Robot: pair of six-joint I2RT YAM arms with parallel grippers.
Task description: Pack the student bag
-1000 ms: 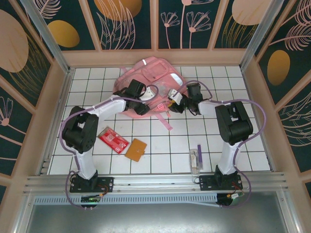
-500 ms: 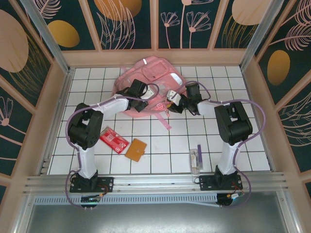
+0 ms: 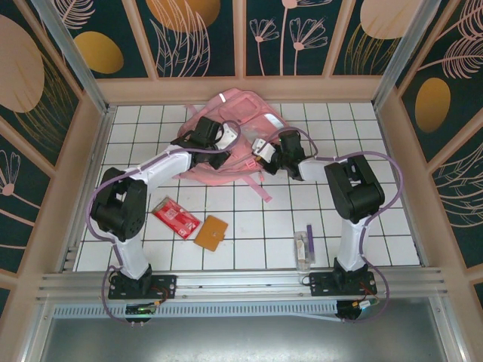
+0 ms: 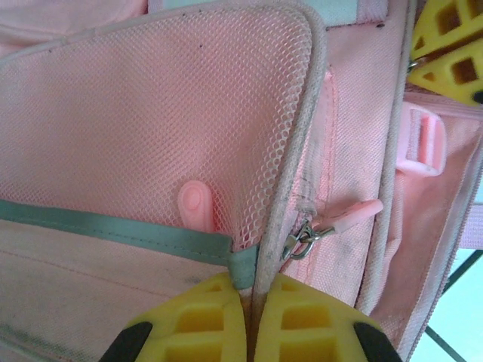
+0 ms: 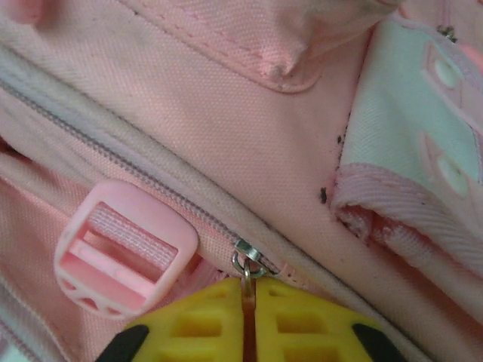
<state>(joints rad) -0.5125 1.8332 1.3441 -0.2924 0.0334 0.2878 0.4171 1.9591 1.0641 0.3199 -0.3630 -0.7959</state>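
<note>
- The white-tiled tabletop (image 3: 377,219) is carrying everything, as the top view is showing.
- The student bag (image 3: 241,113) is lying flat at the far middle of the tabletop, with both arms reaching in over its near edge and one loose pink strap (image 3: 258,186) trailing toward the near side.
- The left end effector (image 3: 220,143) is sitting on the bag's left half. The left wrist view is showing its yellow fingers (image 4: 204,317) pressed fully together, pinching the piped seam at the corner of a mesh pocket (image 4: 151,113).
- The right end effector (image 3: 260,151) is sitting on the bag's right half. The right wrist view is showing its fingers (image 5: 302,317) closing on the zipper pull (image 5: 245,265), whose metal ring is standing just above the fingertips.
- The top view alone is showing the loose items on the near tiles: a red packet (image 3: 175,217) beside a tan wallet (image 3: 211,232), and well to their right a clear case (image 3: 303,250).
- The right wrist view is showing a pink buckle (image 5: 121,260) lying just left of the gripped pull.
- The left wrist view is showing a second pull with a pink tab (image 4: 332,222), lying ungripped to the right of the seam.
</note>
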